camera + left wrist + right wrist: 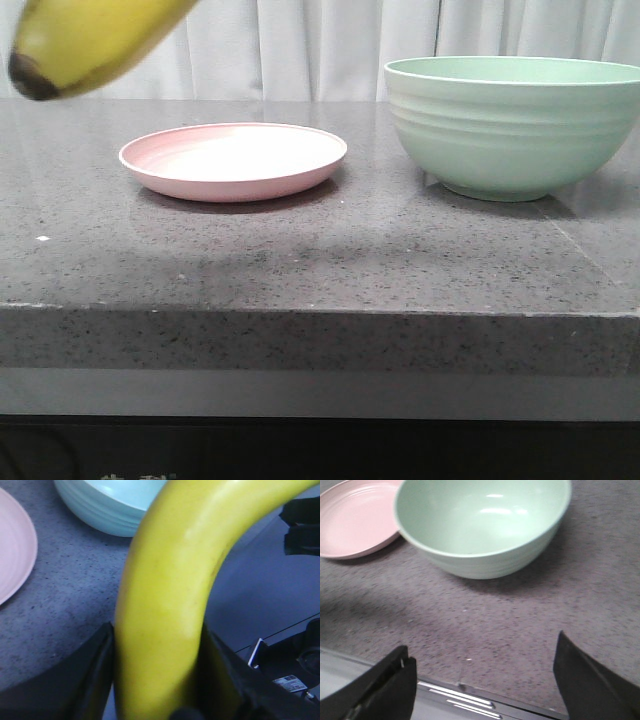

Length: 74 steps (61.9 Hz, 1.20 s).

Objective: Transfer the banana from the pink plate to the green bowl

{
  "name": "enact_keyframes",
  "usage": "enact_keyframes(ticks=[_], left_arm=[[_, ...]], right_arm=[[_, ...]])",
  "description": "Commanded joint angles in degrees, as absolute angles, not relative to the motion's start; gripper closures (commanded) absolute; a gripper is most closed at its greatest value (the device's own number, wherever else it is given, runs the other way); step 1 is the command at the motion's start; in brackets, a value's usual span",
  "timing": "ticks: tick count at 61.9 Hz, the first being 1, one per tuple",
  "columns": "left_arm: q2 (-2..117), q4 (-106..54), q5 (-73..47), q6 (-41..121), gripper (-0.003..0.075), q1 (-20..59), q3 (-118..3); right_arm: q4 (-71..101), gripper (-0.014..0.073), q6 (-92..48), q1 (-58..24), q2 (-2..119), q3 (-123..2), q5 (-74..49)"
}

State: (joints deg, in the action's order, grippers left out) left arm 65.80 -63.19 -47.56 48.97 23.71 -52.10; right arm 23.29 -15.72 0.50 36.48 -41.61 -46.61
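- The left hand clamps the banana between its fingers, holding it in the air at 10 o'clock above the pink plate.
- The green bowl sits at 3 o'clock from the plate on the grey speckled surface.
- The right hand is spread wide, holding nothing.

Left gripper clamped, right gripper spread wide.

Both claws w/ plain matte-black fingers.
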Motion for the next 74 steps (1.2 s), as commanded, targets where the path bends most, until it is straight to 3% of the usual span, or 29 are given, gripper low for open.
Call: enact_keyframes(ticks=[1,19,53,74], left_arm=[[65.6,-69.5,-45.3,51.4,0.052,25.4,-53.3],[66.8,-69.6,-45.3,51.4,0.052,26.0,-53.3],[66.8,-69.6,-45.3,51.4,0.052,26.0,-53.3],[66.8,-69.6,-45.3,51.4,0.052,26.0,-53.3]], right_arm=[[28.6,0.0013,-20.6,0.6,37.0,-43.1,-44.7],[39.3,0.0013,-29.7,0.6,37.7,-43.1,-45.0],[87.9,0.0013,-88.7,0.4,54.2,-43.1,-54.0],[98.2,0.0013,-105.2,-2.0,58.8,-43.1,-57.9]])
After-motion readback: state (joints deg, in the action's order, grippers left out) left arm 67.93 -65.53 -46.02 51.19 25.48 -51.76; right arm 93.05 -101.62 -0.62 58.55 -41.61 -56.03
